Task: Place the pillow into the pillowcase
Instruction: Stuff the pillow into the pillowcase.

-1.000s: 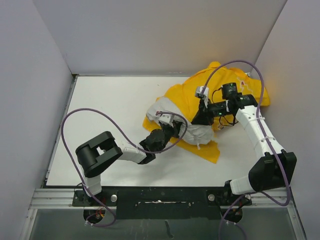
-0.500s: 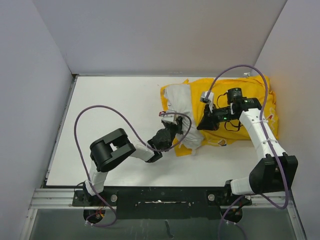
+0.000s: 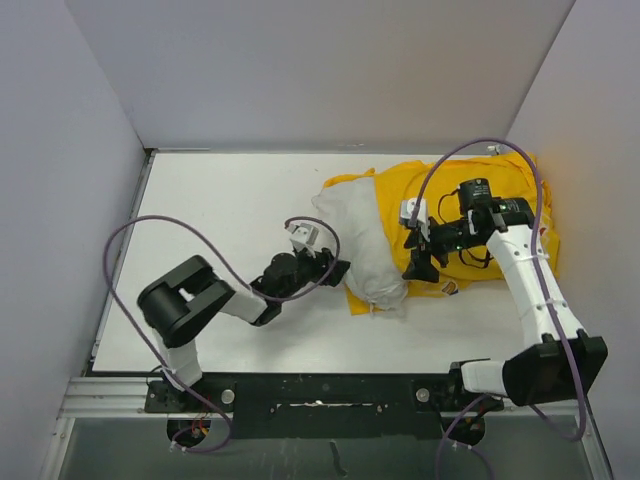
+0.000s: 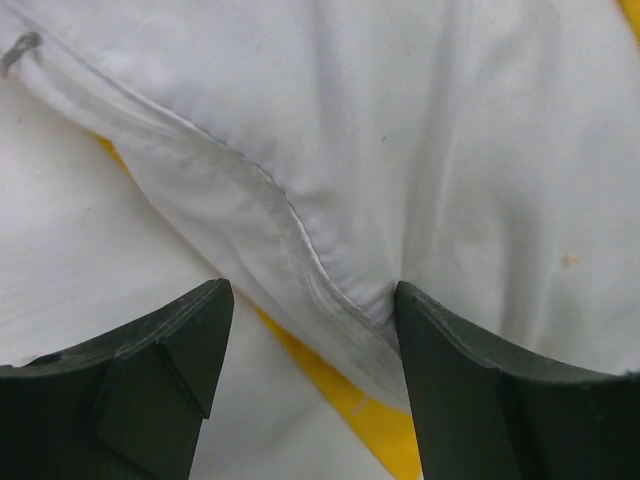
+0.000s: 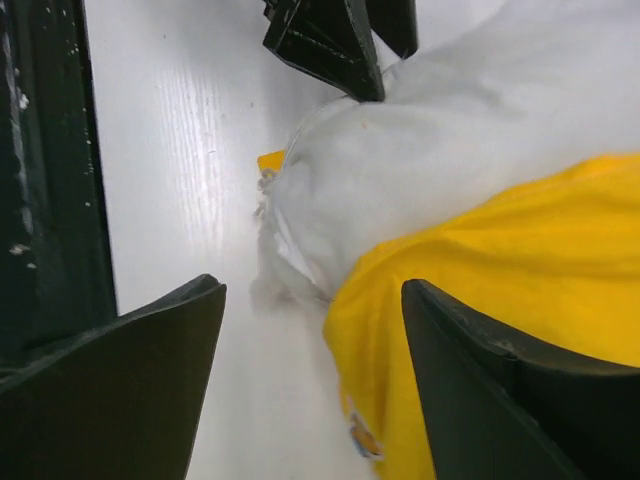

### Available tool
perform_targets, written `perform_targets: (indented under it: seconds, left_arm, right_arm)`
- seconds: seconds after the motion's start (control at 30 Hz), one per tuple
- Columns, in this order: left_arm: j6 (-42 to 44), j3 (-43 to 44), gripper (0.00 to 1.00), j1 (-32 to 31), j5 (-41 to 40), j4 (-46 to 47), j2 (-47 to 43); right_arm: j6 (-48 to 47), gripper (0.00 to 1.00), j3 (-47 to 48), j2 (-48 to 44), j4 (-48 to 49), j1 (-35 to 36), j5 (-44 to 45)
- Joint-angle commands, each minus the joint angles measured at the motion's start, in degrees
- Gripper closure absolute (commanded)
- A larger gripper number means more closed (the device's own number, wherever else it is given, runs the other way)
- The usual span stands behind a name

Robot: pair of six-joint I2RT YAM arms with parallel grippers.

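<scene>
White pillow (image 3: pixel 357 240) lies half inside the yellow pillowcase (image 3: pixel 395 185), toward the far right corner of the table (image 3: pixel 220 200). The left gripper (image 3: pixel 333 268) and right gripper (image 3: pixel 419 264) are both spread wide, holding nothing. It would be best to pinch the pillowcase's open edge and push the pillow's bare side steadily rightward.

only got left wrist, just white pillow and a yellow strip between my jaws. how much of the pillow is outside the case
Observer: In the top view, the pillow pokes out of the case at its left end. The rest is under yellow cloth.
Operator: is the right arm holding the case
Observer: No. The right gripper hangs at the case's near edge beside the pillow, jaws open, nothing gripped.
Operator: which way does the case mouth face
Observer: Left. Its lower layer shows under the pillow's near corner.
</scene>
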Motion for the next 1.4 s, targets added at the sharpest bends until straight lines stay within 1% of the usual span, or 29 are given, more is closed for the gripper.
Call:
perform_targets:
  seconds: [0.0,0.03,0.07,0.13,0.17,0.2,0.27,0.3,0.33,0.43,0.57,0.63,0.67,0.7,0.73,0.77,0.8,0.83,0.9,0.97,1.03,1.13,1.2,1.27,1.3,1.33,1.37]
  left_arm:
    - [-6.68,-5.45,0.34,4.12,15.65,-14.24,-19.50]
    - [-6.41,-6.16,0.32,4.55,16.64,-18.77,-22.57]
    - [-6.42,-6.67,0.30,4.88,17.43,-23.30,-25.23]
    - [-7.12,-7.65,0.29,5.57,19.13,-30.48,-29.54]
    - [-8.18,-8.37,0.29,5.96,20.05,-32.71,-31.00]
    - [-9.67,-9.31,0.29,6.39,20.99,-33.78,-32.12]
    - [-12.89,-11.81,0.29,6.91,22.85,-32.83,-33.36]
    - [-14.53,-13.07,0.29,7.09,23.38,-31.81,-33.67]
    - [-16.06,-14.19,0.30,7.15,23.45,-30.69,-33.79]
    - [-19.57,-16.72,0.31,7.29,23.17,-27.06,-33.44]
    - [-23.40,-17.59,0.32,7.33,23.16,-24.07,-31.30]
    - [-25.57,-17.83,0.32,7.26,23.40,-21.74,-29.34]
    - [-27.00,-18.11,0.31,7.25,23.48,-19.99,-27.51]
    - [-28.28,-18.40,0.31,7.25,23.49,-17.61,-26.05]
    - [-29.25,-18.68,0.30,7.08,23.35,-14.96,-24.34]
    - [-30.20,-18.75,0.29,6.84,22.65,-12.95,-22.73]
    - [-31.03,-18.63,0.27,6.43,21.73,-11.69,-21.14]
    - [-31.76,-18.21,0.26,5.81,20.64,-10.74,-19.42]
    - [-32.92,-16.97,0.24,4.38,18.54,-8.60,-15.96]
    - [-34.66,-15.26,0.23,3.48,17.63,-6.74,-12.03]
    - [-36.03,-13.62,0.21,3.02,16.70,-4.78,-8.54]
    - [-38.71,-12.01,0.19,2.14,13.49,-2.81,-4.78]
    - [-40.67,-11.33,0.16,0.81,9.64,-3.62,-3.78]
    - [-43.41,-10.91,0.12,-1.42,4.50,-6.16,-3.88]
    - [-44.48,-10.61,0.05,-2.74,1.46,-8.18,-4.39]
    - [-44.77,-10.16,0.03,-3.86,-1.60,-10.38,-4.99]
    - [-44.53,-9.35,0.02,-4.71,-3.66,-12.78,-5.82]
  right_arm:
    - [-11.72,0.14,3.80,-8.45,-1.31,5.87,-1.02]
    - [-14.33,0.04,2.75,-9.44,-0.30,7.71,-1.94]
    - [-18.54,0.02,1.42,-10.21,0.10,9.46,-3.69]
    - [-27.51,0.02,-0.59,-9.48,-1.21,12.58,-6.21]
    - [-31.32,0.02,-0.59,-7.83,-2.37,13.53,-6.66]
    - [-32.97,0.02,-0.51,-6.18,-2.73,14.60,-5.94]
    - [-32.48,0.02,-1.35,-3.55,0.57,17.71,0.50]
    - [-31.23,0.02,-2.85,-2.78,3.47,19.50,5.68]
    - [-30.18,0.02,-4.11,-1.86,6.40,21.18,12.77]
    - [-29.28,0.02,-9.44,-0.12,14.77,24.93,26.29]
    - [-26.47,0.01,-17.34,0.41,29.23,26.82,37.50]
    - [-22.84,0.11,-19.83,0.59,36.44,26.86,41.44]
    - [-20.78,0.21,-20.31,0.47,38.86,26.62,42.56]
    - [-18.52,0.39,-20.28,0.24,40.96,26.38,42.72]
    - [-15.66,0.60,-19.94,-0.21,42.08,25.91,42.33]
    - [-13.30,0.75,-19.39,-0.79,42.77,25.35,41.42]
    - [-10.85,0.88,-18.58,-1.39,43.05,24.36,39.97]
    - [-6.69,0.94,-17.52,-2.06,43.11,23.05,37.28]
    - [-0.04,1.00,-14.09,-3.56,42.58,18.96,29.40]
    - [4.92,1.00,-12.20,-5.13,42.44,15.23,21.03]
    - [7.60,1.00,-11.20,-6.20,42.26,13.64,15.87]
    - [9.95,1.00,-10.78,-6.68,42.08,11.83,12.67]
    - [10.99,1.00,-10.70,-6.85,42.52,10.77,11.55]
    - [12.34,1.00,-10.16,-6.73,42.87,9.58,10.62]
    - [13.09,1.00,-9.60,-6.62,42.93,9.20,10.15]
    - [13.54,1.00,-8.81,-6.41,42.89,8.94,9.75]
    - [13.83,1.00,-7.97,-6.17,42.68,8.92,9.47]
